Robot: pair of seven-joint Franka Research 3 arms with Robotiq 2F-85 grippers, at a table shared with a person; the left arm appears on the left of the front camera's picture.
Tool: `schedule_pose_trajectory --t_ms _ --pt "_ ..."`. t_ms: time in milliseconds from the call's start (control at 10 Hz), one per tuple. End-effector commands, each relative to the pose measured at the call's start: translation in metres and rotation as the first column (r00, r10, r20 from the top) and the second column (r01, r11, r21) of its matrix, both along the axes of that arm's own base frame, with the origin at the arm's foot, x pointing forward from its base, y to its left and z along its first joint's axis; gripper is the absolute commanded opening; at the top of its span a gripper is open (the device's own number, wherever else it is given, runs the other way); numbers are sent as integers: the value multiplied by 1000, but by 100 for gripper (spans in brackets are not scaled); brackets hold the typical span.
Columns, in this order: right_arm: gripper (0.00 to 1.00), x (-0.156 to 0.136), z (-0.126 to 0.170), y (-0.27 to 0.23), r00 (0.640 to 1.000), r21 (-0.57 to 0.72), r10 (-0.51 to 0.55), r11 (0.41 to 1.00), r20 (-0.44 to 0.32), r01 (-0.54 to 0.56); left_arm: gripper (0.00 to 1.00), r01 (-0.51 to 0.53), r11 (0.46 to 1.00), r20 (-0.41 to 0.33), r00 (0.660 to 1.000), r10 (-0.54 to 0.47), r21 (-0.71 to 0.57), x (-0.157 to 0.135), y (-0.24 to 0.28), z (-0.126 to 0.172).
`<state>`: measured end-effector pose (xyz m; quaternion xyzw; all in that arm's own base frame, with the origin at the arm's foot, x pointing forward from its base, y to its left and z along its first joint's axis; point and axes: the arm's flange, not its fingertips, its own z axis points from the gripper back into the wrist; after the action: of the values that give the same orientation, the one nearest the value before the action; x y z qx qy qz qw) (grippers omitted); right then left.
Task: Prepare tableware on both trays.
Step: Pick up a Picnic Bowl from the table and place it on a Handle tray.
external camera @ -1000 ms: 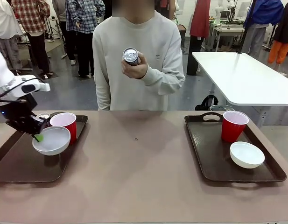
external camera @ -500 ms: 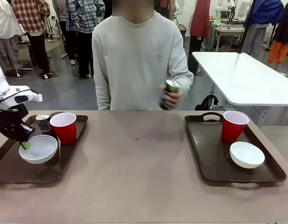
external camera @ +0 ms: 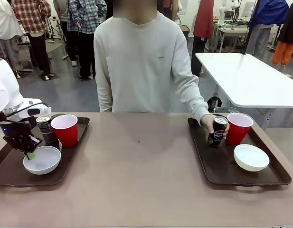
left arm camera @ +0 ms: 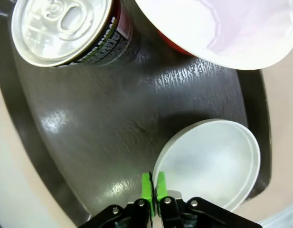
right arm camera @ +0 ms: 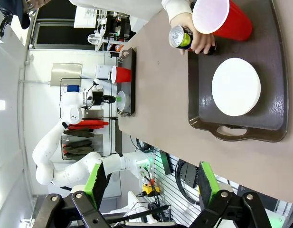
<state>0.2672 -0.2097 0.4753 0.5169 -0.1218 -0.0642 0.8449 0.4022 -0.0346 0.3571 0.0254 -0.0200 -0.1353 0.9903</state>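
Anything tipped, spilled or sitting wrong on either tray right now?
Nothing stands out. On the left tray, the dark grey can and red cup stand upright, and the left gripper pinches the bowl rim. On the right tray, the person's hand sets the Pepsi can upright.

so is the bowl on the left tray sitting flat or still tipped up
Flat. The white bowl rests level on the left tray, mouth up, while the left gripper pinches its near rim, pads shut on it.
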Motion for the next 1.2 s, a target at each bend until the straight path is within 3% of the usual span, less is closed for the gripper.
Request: schedule_pose_trajectory --t_ms 0,100,200,300,400,500,700,800,1000,1100 --pt "100 -3 0 -1 1000 -7 15 1000 2 -15 7 -14 998 -8 1000 15 54 -18 -2 -13" --pt "100 -3 0 -1 1000 -7 15 1000 2 -15 64 -11 998 -5 1000 11 54 -19 -3 -12" --pt "100 -3 0 -1 1000 -7 15 1000 2 -15 66 -13 998 -3 1000 13 53 -20 -4 -10" --pt "100 -3 0 -1 1000 -7 15 1000 2 -15 100 -15 998 -6 1000 15 56 -20 -3 -8" --pt "100 -3 0 -1 1000 -7 15 1000 2 -15 86 -21 998 -4 1000 22 53 -21 -4 -4" --pt "100 -3 0 -1 1000 -7 15 1000 2 -15 100 -27 999 4 1000 27 38 -26 -7 7" --pt "100 -3 0 -1 1000 -7 15 1000 2 -15 100 18 1000 36 999 -18 -6 -43 -20 37" --pt "100 -3 0 -1 1000 -7 15 1000 2 -15 64 74 995 47 996 -71 -70 -55 -29 55" --pt "100 -3 0 -1 1000 -7 15 1000 2 -15 84 202 945 79 979 -188 -256 -77 -41 91" --pt "100 -3 0 -1 1000 -7 15 1000 2 -15 92 251 856 90 968 -236 -451 -87 -40 112"
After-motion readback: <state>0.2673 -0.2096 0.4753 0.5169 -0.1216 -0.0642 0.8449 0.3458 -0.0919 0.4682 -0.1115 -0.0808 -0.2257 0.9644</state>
